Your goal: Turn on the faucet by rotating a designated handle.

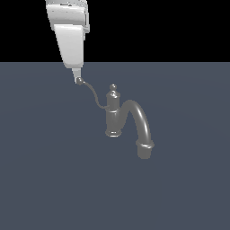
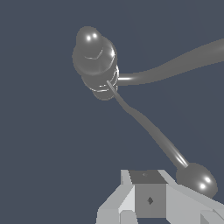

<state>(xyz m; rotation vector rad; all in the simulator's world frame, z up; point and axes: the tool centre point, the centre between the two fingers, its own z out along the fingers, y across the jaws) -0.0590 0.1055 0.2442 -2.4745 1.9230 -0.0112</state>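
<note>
White gripper [image 1: 78, 77] tip touching handle's ball end, finger spread not discernible, glossy grey metal faucet [image 1: 113, 112] upright mid-floor, ribbed column, knob finial, thick arched spout [image 1: 140, 121], handle [image 1: 93, 93] thin curved wire lever reaching toward exterior view's left, flat dark blue-grey floor [image 1: 45, 179]

Arm descends from above, tilted; end effector [image 1: 78, 77] tip low; finger spread unclear

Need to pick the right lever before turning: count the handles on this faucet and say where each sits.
1. The single handle curves off the faucet column toward the exterior view's left, ending in a ball tip right at the pincer. The thick spout arches off the opposite side. Nothing seems hidden.
</note>
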